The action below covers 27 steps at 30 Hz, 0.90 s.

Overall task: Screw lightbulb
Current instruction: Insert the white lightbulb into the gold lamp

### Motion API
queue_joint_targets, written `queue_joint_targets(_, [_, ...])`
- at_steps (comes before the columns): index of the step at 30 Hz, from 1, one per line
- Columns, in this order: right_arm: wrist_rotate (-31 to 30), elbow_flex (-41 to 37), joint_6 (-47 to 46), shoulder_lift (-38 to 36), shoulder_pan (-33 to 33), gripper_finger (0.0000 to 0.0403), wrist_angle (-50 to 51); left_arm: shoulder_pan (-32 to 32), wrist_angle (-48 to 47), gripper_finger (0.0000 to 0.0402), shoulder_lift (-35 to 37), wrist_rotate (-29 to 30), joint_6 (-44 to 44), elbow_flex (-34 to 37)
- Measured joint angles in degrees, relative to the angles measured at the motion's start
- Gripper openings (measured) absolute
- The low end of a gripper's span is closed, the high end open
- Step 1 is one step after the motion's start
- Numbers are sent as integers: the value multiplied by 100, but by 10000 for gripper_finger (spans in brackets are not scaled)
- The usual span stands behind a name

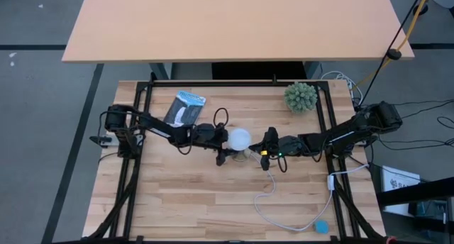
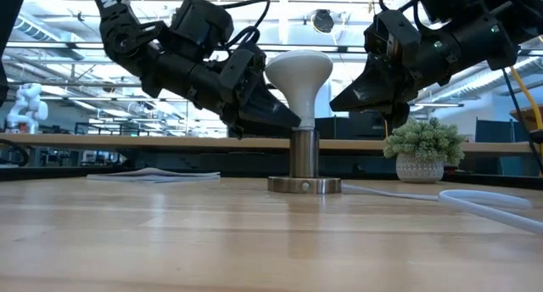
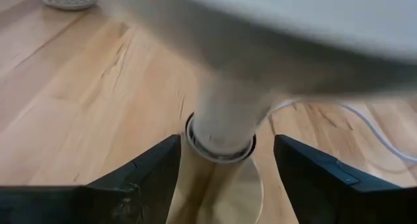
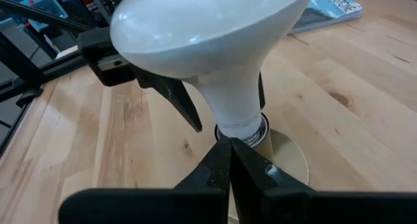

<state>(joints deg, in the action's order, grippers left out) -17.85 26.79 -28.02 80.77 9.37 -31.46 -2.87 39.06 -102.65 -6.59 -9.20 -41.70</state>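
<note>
The white lightbulb [image 2: 299, 71] stands upright with its narrow base in the metal socket [image 2: 304, 184] at the table's middle. It also shows in the high view [image 1: 240, 137] and the right wrist view [image 4: 208, 35]. My left gripper [image 3: 227, 159] is open. It comes from the table's left, with one finger on either side of the bulb's neck [image 3: 225, 120] and a gap showing on both sides. My right gripper [image 4: 229, 149] is shut. It slants down from the table's right, its tips just short of the bulb's base in the low view [image 2: 335, 105].
A spiky green plant in a white pot [image 1: 301, 96] stands at the far right. A printed packet [image 1: 184, 108] lies at the far left. The socket's white cord [image 1: 284, 208] loops toward the near right, passing by a small blue object [image 1: 321, 227].
</note>
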Motion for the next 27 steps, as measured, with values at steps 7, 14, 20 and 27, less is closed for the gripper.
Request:
queue_joint_targets(7, [2, 0, 44, 0, 0, 0, 66, -9, 591, 250, 342, 9, -239, 579])
queue_joint_targets(14, [2, 0, 226, 0, 0, 0, 95, 2, 567, 250, 955, 129, -424, 1056])
queue_joint_targets(20, [0, 0, 408, 0, 0, 0, 63, 6, 562, 250, 986, 125, -709, 1093])
queue_joint_targets(27, [-14, 0, 314, 0, 0, 0, 35, 6, 563, 250, 984, 125, -874, 1089])
